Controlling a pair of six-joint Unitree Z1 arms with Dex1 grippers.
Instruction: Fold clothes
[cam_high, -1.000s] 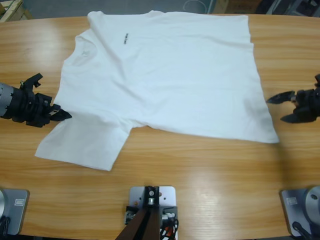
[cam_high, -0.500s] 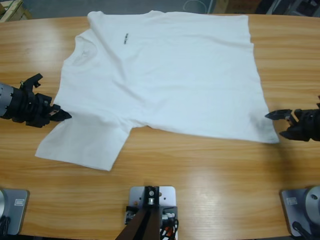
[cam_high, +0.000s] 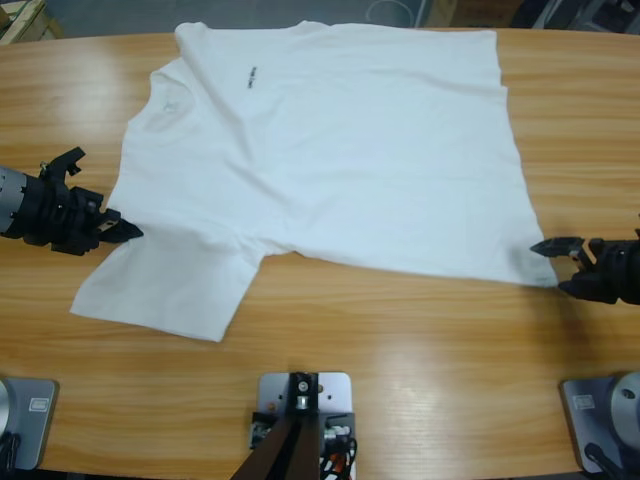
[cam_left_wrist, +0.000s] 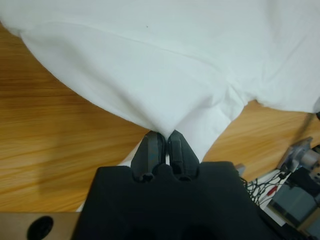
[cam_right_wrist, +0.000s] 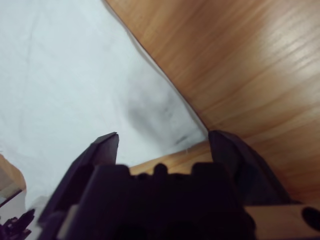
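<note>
T-shirt (cam_high: 330, 150) lies spread flat on surface (cam_high: 400, 340), no fold yet. Left gripper (cam_left_wrist: 163, 145) jaws pinched shut on sleeve-side edge; right gripper (cam_right_wrist: 162, 142) jaws wide apart, hem corner between them.

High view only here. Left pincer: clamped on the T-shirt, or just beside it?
Observer: Clamped. Left wrist view shows the left pincer with jaws together on a pinched fold of the white T-shirt.
Operator: And the other side?
Observer: The right pincer is open. Right wrist view shows its jaws spread either side of the T-shirt's hem corner, not gripping.
Operator: Corner flat?
Observer: Yes, it lies flat on the wooden table.
</note>
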